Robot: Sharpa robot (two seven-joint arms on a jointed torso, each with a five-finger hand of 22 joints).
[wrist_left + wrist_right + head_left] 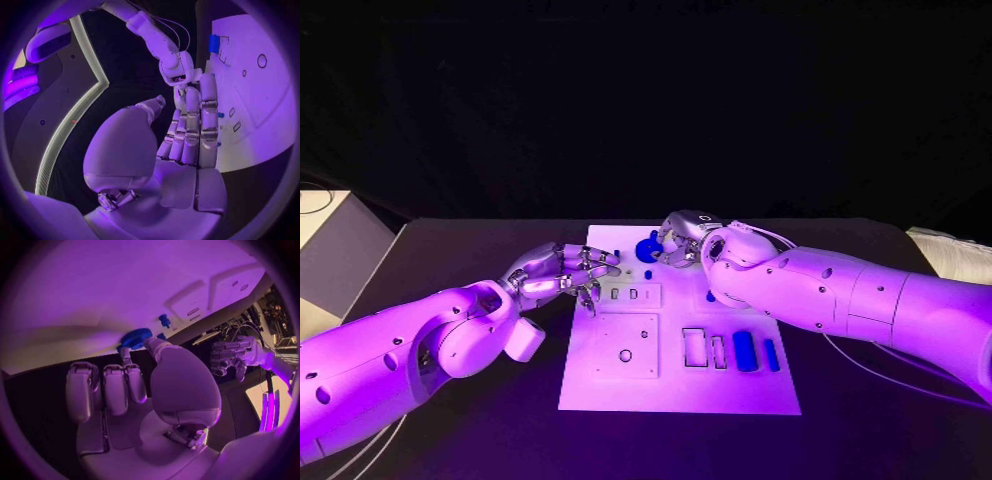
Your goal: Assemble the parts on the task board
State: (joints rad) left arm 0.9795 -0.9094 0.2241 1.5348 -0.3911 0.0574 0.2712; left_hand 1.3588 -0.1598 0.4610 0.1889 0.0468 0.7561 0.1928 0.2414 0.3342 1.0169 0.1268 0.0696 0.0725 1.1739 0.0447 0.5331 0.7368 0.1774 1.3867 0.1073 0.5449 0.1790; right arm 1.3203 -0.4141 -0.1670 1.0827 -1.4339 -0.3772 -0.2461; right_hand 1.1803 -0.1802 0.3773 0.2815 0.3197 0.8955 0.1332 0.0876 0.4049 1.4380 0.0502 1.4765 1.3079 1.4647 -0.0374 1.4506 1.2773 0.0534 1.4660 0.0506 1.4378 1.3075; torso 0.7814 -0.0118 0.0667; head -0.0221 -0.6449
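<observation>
A black counter (473, 250) carries a white task board (682, 385) at its middle. From the left, the left robot hand (564, 272) hovers at the board's left edge, fingers curled loosely and apart, holding nothing that can be seen. Just beside it on the board sit small pale slots (635, 294), and below them a square plate (626, 345) with a small hole. Further right lie empty rectangular recesses and two blue bar-shaped parts (753, 350) side by side. At the board's far edge, the right robot hand (682, 240) reaches a blue toothed gear (135, 337), with its thumb and a fingertip (127, 356) at the rim; whether they truly grip it cannot be told. A small blue peg (164, 320) stands near the gear.

Judged risks: a shallow fingertip hold could let the gear slip or tilt off its seat. The right forearm hangs over the loose blue bars and could brush them out of place. The left hand might nudge the board sideways.
</observation>
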